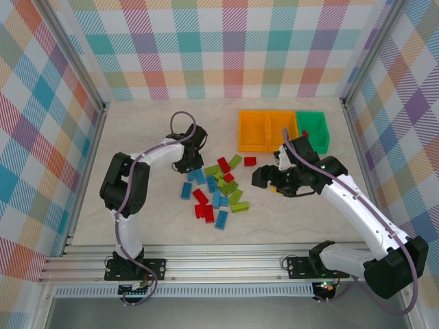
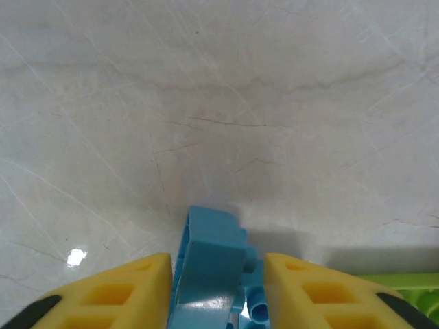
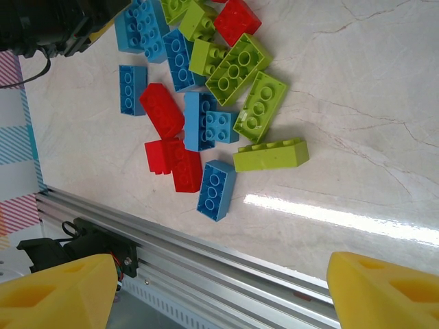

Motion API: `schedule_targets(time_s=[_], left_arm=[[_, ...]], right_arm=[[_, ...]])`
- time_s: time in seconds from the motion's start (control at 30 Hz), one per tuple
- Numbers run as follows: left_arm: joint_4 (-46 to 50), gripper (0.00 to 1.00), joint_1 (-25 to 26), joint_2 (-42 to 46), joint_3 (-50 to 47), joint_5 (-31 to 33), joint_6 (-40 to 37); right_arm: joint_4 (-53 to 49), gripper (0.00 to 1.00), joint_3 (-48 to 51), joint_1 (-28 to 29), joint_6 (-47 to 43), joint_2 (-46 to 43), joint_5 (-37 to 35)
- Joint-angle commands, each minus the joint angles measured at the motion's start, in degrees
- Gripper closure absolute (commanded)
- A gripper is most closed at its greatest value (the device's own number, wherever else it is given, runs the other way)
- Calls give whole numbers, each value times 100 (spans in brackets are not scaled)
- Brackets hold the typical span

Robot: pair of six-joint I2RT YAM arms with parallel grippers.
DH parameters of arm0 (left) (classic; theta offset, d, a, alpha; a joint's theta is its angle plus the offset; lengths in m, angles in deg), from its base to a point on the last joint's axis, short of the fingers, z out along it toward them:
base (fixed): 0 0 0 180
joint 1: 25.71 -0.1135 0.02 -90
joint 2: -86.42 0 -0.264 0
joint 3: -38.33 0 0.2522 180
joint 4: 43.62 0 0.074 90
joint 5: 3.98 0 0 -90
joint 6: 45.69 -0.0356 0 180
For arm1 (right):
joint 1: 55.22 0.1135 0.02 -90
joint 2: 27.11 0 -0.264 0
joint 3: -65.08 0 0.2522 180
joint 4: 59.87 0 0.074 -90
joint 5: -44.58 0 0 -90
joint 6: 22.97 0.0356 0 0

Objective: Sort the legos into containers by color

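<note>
Blue, red and lime green legos (image 1: pixel 216 188) lie in a loose pile mid-table, also seen from the right wrist (image 3: pixel 206 103). Three containers stand in a row at the back right: two orange (image 1: pixel 252 130) (image 1: pixel 281 126) and one green (image 1: pixel 317 130). My left gripper (image 1: pixel 194 164) is low at the pile's far left edge, and its yellow fingers (image 2: pixel 123 295) hold a tilted blue lego (image 2: pixel 212 247) between them. My right gripper (image 1: pixel 260 179) hovers right of the pile. It is wide open (image 3: pixel 219 295) with nothing between its fingers.
A single red lego (image 1: pixel 250 161) lies apart, between the pile and the orange containers. A small red piece (image 1: pixel 305 133) shows inside the green container. The aluminium rail (image 3: pixel 206 260) runs along the near table edge. A lime green lego (image 2: pixel 405 284) sits just right of my left fingers.
</note>
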Motion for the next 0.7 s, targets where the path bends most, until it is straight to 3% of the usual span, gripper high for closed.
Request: schedule_targets(time_s=[0.0,0.2,0.37,0.5,0.67], left_arm=[[152,66,-61,-136,-44,-41,-49],[210,76,-57,-150,19,-49,-85],[81,84,106,467,241,-347,-300],[-77,89,721,659,1086,-443,-683],[-500,88,1238,3,2448,-289,-1204]], right_arm=[[-59,19,-148,42,96,-26,15],[-120,19,-207,49,81,-122,-62],[-114,18,-232,53,119,-209,-184],[40,17,-139,53,225,-323,-544],[173,16,40,50,438,-542,-1018]])
